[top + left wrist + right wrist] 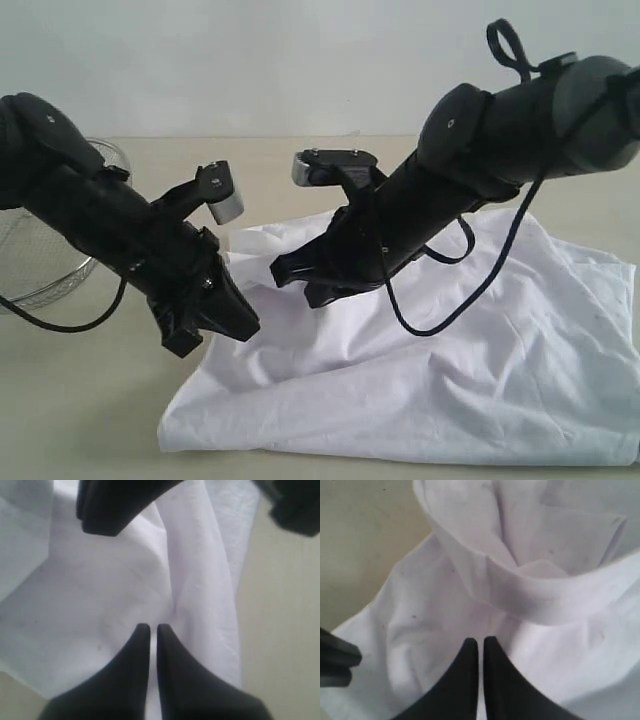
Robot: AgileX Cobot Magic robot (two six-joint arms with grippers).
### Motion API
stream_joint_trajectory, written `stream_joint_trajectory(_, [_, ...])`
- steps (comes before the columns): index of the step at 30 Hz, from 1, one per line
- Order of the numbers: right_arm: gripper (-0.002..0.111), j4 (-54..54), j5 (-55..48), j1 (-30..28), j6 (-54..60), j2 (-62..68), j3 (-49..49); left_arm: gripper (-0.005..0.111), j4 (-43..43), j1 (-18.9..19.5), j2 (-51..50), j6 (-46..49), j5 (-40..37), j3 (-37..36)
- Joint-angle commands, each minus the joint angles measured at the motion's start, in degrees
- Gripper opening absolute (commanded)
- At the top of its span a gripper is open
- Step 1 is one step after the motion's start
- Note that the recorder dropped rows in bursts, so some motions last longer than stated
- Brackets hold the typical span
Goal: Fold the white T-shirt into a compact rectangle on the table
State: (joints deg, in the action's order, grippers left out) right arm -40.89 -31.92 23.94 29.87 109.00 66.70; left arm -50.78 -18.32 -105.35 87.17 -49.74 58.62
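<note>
White T-shirt (pixel 450 370) lying rumpled on the beige table (pixel 80 420), lettering not visible.

I see the left gripper (pixel 238 322) low at the shirt's left edge and the right gripper (pixel 285 272) near it, over the cloth's upper left part. Each has its 2 fingers drawn together to a thin slit; I cannot tell whether any cloth is pinched. Right wrist view shows a turned-over fold. Wire basket (pixel 40 250) sits at far left, apart from the shirt.
</note>
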Motion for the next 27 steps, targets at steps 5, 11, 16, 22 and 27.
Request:
stream_joint_trajectory(5, [0.0,-0.05,6.98,0.0,0.45,3.66,1.71,0.004,-1.21,-0.37,-0.82,0.6,1.49,-0.24])
stream_joint_trajectory(11, [0.0,-0.13,11.94,0.0,-2.2,4.79,5.31,0.004,-1.39,-0.37,-1.29,0.6,1.37,-0.24])
stream_joint_trajectory(16, [0.0,-0.13,12.0,-0.11,-4.45,6.72,9.63,0.004,-1.52,-0.37,-1.29,0.17,1.37,-0.24])
stream_joint_trajectory(22, [0.0,-0.13,12.53,-0.35,-6.63,8.3,11.39,0.004,-0.94,-0.37,-1.29,-0.22,1.37,-0.24])
stream_joint_trajectory(27, [0.0,0.29,5.95,-1.04,-6.27,8.06,11.39,0.004,-0.41,-0.37,-1.29,-2.1,5.0,-0.24])
